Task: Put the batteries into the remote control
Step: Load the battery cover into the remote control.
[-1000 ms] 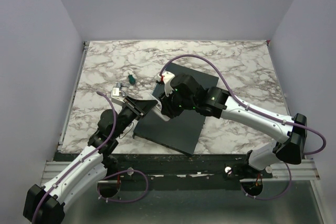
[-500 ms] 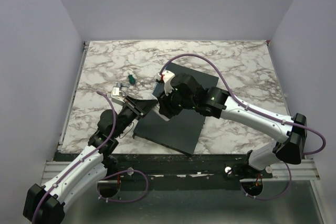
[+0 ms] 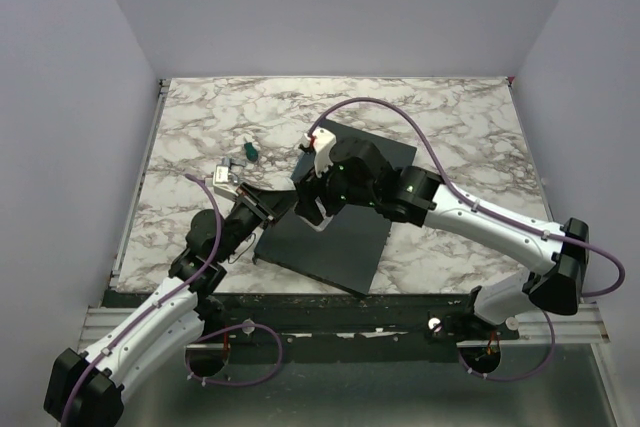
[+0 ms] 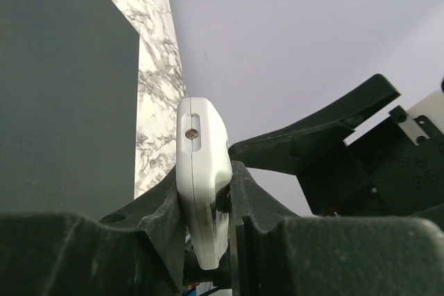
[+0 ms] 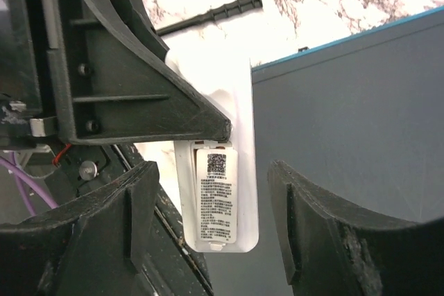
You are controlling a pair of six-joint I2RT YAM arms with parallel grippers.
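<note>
Your left gripper [image 3: 278, 204] is clamped on the small white oblong remote control [image 4: 202, 164]. It pinches the broad faces and holds the remote in the air over the left side of the large dark grey slab [image 3: 340, 242], which lies on the marble-patterned table [image 3: 200, 117]. This grip likely serves to turn the labelled back towards your right gripper [image 5: 215, 195]. That gripper's jaws stand wide, one on each side of the remote, touching nothing. The labelled panel [image 5: 216, 195] looks closed, so the bay seems unexposed. No orange-copper batteries can be made out in any view.
</note>
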